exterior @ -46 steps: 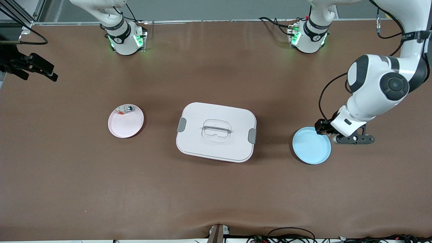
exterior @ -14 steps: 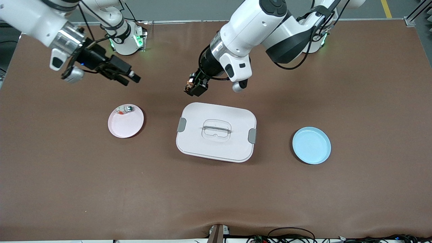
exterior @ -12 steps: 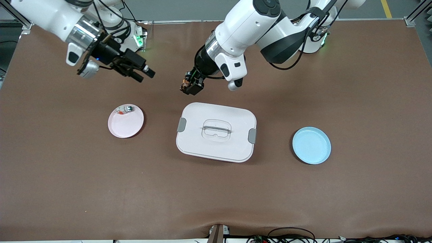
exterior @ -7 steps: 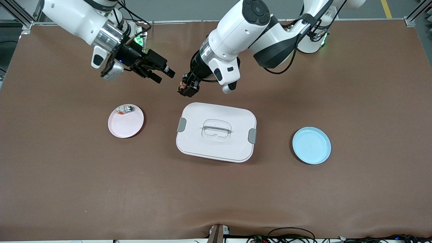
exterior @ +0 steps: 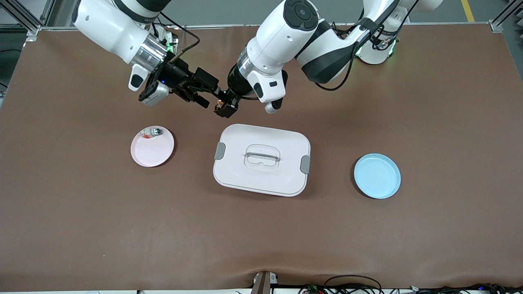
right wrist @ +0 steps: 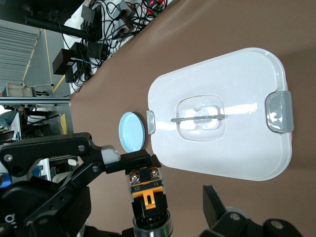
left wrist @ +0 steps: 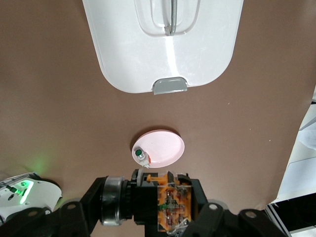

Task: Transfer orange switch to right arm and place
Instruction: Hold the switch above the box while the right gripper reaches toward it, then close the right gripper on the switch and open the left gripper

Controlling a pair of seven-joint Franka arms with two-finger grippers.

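The orange switch [exterior: 221,106], a tiny blocky black part with an orange section and small metal screws, is hanging in the air over bare worktop [exterior: 261,228] just beside the corner of the white box lid [exterior: 261,159], nearer to the front camera than the lid. The left claw [exterior: 225,107] is pinching it tightly; in the left wrist view the switch [left wrist: 170,206] is partly cut off by the picture's edge. The right claw [exterior: 209,94] is standing spread wide, its black fingers flanking the switch, though whether they are touching it is hard to make out. The lid is a smooth, glossy rounded rectangle with a recessed clear handle and grey clips at both ends. A shallow round pink plate [exterior: 152,146] is lying toward the right arm's end, carrying a small white-and-green part [exterior: 155,131] near its rim. A matching pale blue plate [exterior: 377,176] is lying toward the left arm's end. The worktop is matte brown.
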